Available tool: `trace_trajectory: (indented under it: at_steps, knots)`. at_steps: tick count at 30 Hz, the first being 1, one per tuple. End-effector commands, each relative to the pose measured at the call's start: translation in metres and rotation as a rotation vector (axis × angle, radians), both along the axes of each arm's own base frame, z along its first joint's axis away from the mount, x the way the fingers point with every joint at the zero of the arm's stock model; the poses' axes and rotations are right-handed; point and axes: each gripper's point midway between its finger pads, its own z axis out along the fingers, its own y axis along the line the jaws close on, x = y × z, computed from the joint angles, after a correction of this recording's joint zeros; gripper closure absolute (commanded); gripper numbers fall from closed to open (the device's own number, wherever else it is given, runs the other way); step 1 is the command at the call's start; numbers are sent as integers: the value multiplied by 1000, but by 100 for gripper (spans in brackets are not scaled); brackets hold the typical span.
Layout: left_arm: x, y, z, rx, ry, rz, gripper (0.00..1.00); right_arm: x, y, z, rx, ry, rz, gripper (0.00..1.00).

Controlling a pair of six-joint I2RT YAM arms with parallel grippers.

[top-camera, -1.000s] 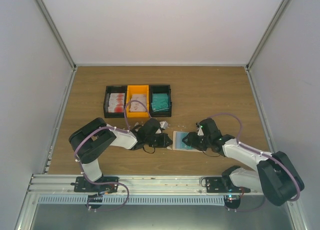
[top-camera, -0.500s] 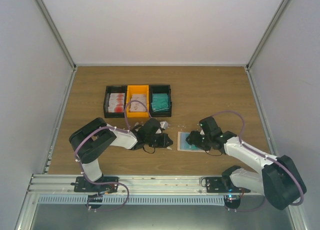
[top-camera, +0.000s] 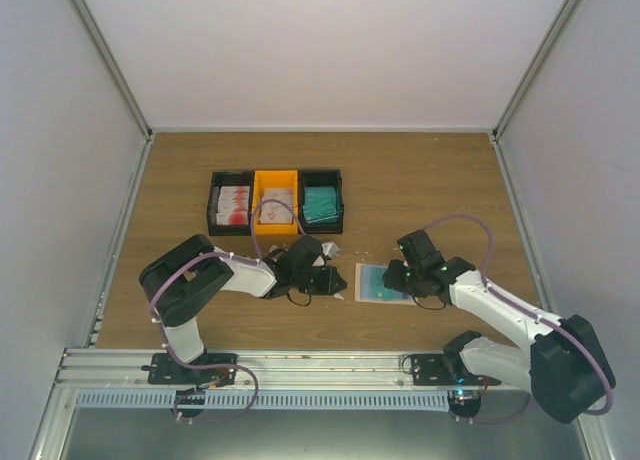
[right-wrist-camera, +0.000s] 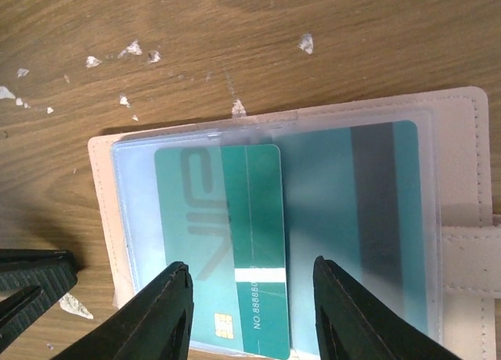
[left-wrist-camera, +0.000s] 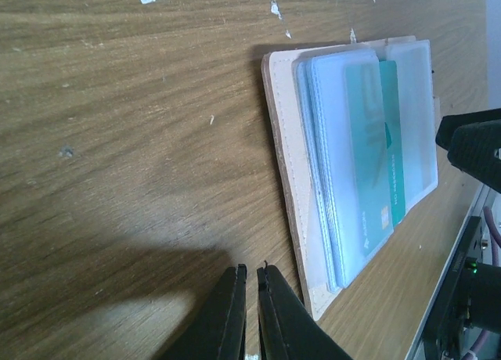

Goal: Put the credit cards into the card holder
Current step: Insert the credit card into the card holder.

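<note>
Now the card holder (right-wrist-camera: 460, 156) sits a bit further right, lower middle of the top view. My right gripper (right-wrist-camera: 250, 274) hangs open over a teal card (right-wrist-camera: 223, 219) on it, likely not tucked in. My left gripper (left-wrist-camera: 250, 271) is closed.

Wood table (top-camera: 420, 180) — white walls (top-camera: 320, 50).

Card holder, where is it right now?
In the top view the card holder lies open on the table, right of centre, between the left gripper and the right gripper, closer to the arms than the bins.
</note>
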Motion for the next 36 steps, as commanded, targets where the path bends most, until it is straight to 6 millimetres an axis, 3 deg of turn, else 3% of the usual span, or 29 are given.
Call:
trace_trajectory:
  at_steps: [1,13,26,31,36]
  knots:
    - [-3,-2,-8,25,6,-23,89,3,2,-2,-24,0,25,58]
    - [-5,-10,-16,38,32,-65,89,-2,22,-18,54,35,89,59]
    - [-7,-9,-29,72,57,-78,89,7,52,-13,220,-1,123,58]
    - [-4,-7,-30,94,45,-69,89,8,52,-11,208,-26,147,58]
    - [6,-2,-16,111,-20,-27,89,14,24,-8,45,-48,97,57]
